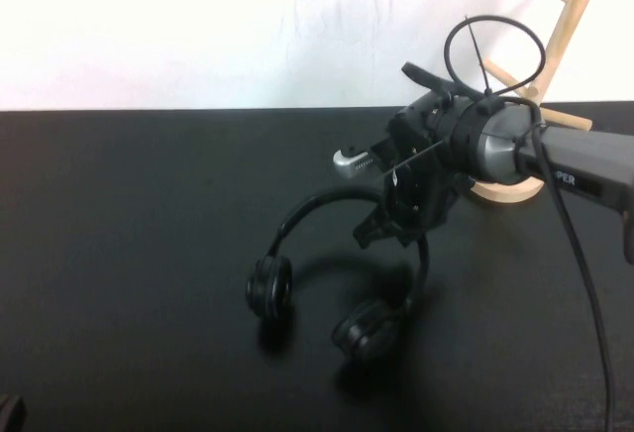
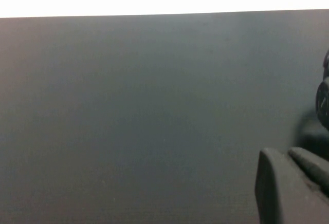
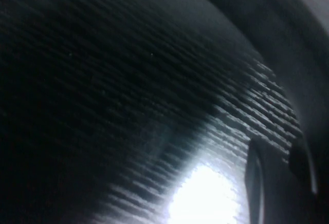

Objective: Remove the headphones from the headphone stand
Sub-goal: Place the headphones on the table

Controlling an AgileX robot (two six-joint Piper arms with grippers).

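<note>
The headphones are off the stand and down on the black worktop, near the middle, well in front of the stand. Both ear cups rest on the worktop: one to the robot's left, the other nearer the robot and a little to the right. The thin headband arches up between them.

The right claw reaches in from the right side, over the headband's top. Its dark fingers point down at the band and sit right against it, so it looks pinched on the band, though black on black makes the contact hard to read. A silver part juts out from the claw body toward the left. A black cable loops above the right wrist, in front of the stand's pole.

The stand is at the far right corner of the worktop, its round base partly hidden behind the right arm. Its pegs that show are bare.

The right wrist view is filled by a dark ribbed surface with a bright glare patch; the dark headband curves down its right side, with the claw's fingertips by it at the lower right.

The left claw shows only at the edge of the left wrist view as a dark finger over bare worktop; whether it is spread or pressed together I cannot tell. An ear cup's edge peeks in at that view's side
</note>
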